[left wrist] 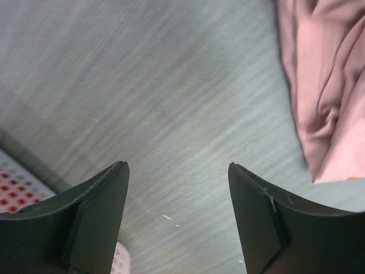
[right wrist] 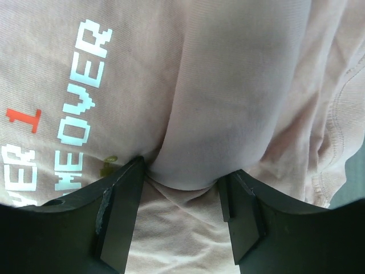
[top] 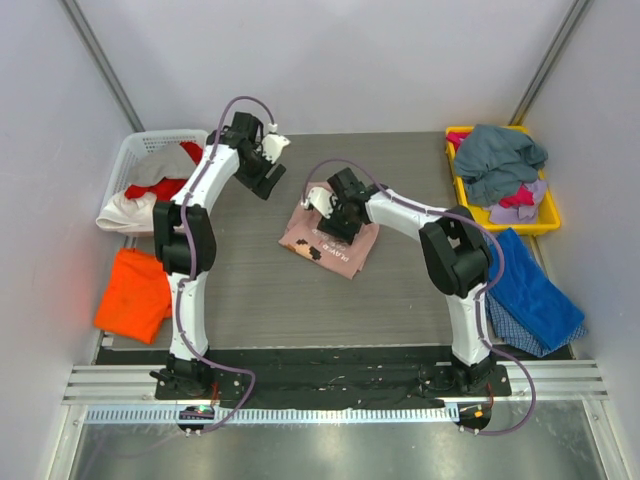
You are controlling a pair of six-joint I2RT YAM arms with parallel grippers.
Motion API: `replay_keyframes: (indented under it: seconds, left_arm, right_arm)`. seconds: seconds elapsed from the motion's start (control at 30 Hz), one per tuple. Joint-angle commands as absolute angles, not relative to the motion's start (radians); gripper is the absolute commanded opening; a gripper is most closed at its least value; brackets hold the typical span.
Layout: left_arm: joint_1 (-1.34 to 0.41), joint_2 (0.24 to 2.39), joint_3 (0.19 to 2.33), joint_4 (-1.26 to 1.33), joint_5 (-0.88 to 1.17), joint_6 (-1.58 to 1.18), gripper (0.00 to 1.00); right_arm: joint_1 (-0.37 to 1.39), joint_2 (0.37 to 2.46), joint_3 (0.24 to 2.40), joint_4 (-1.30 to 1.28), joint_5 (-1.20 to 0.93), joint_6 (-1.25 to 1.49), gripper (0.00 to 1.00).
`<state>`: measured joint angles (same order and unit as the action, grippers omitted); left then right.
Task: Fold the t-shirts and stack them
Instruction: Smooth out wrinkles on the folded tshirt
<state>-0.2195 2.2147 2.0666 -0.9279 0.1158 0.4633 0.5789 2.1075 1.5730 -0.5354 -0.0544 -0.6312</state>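
The dusty-pink printed cotton t-shirt [top: 330, 240] lay bunched at the table's centre. The right gripper [right wrist: 182, 188] sat directly on it, its jaws still part open around a raised fold of pink cloth. The left gripper [left wrist: 178, 194] hovered spread and empty over bare table, the shirt just to its right.

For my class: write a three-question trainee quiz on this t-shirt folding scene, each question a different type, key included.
1. True or false: the left gripper holds fabric.
2. Which shirt is the right gripper on? A pink shirt B orange shirt C blue shirt
3. Fill in: the grey-teal shirt lies in the ___ bin.

Key: 1 false, its jaws are open over bare table; 2 A; 3 yellow.
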Motion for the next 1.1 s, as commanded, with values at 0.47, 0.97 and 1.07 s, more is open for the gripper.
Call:
replay_keyframes:
  seconds: [0.47, 0.97, 1.07]
  left_arm:
    - [-0.216, 2.235, 1.968, -1.163, 0.279, 0.497, 0.69]
    - [-0.216, 2.114, 1.844, -0.964, 0.196, 0.442, 0.69]
    - [-0.216, 2.091, 1.815, -0.917, 0.175, 0.433, 0.68]
  right_arm:
    - [0.874, 1.875, 1.229, -0.66, -0.121, -0.558, 0.65]
    - [0.884, 1.85, 1.322, -0.585, 0.144, -0.519, 0.64]
    - [0.884, 1.852, 1.338, -0.568, 0.182, -0.518, 0.61]
